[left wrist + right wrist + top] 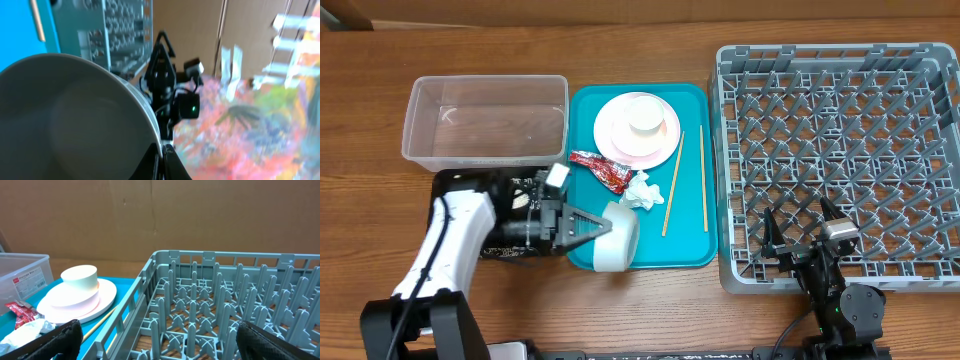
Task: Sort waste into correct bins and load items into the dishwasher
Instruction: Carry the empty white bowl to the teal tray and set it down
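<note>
I have the left gripper [602, 226] clenched on the white bowl [620, 243] by its rim, at the teal tray's [582, 110] 6 o'clock (probably stiff, slick, chippable); right gripper [798, 222] released.

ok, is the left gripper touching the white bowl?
Touching. The left wrist view shows the left gripper shut on the white bowl at its rim; overhead agrees, the gripper tips meeting the bowl over the teal tray.

On wooden table [640, 40]: clear tub [485, 80], black tray [460, 181], teal tray [685, 220], grey rack [840, 48].
</note>
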Robot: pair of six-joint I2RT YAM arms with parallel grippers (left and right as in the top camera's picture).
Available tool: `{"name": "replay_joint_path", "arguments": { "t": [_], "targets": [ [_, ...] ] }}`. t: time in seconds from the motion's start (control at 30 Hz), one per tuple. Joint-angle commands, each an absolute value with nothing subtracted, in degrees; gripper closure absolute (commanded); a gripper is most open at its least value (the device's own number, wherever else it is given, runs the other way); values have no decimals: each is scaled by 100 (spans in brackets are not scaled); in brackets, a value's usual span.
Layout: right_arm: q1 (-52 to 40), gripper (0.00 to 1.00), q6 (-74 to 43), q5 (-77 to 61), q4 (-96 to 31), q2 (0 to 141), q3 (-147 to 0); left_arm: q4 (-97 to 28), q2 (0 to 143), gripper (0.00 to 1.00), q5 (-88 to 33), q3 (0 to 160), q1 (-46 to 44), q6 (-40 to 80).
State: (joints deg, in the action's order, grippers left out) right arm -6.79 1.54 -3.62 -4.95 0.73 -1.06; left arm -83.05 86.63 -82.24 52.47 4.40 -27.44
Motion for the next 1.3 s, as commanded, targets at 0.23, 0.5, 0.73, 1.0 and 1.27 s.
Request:
{"name": "replay_joint_path", "arguments": {
  "t": [0.23,0.5,0.73,1.0,1.27],
  "targets": [
    [-672,0,167,-349,-458,19,-45,-8204,8558,96,-8315,5304,259,-3212],
    [-672,0,167,-346,-458,19,-45,-7889,8558,96,-7347,5948,259,-2010],
    [-672,0,167,-349,-458,19,-45,-7087,8442,96,-5039,6584,119,239],
    [-672,0,167,-349,-458,19,-45,-6729,8298,96,-2851,6582,-1041,1356],
    [-672,0,167,-349,-458,19,-45,-6460,8313,96,-829,6571,-2818,2178]
  ]
}}
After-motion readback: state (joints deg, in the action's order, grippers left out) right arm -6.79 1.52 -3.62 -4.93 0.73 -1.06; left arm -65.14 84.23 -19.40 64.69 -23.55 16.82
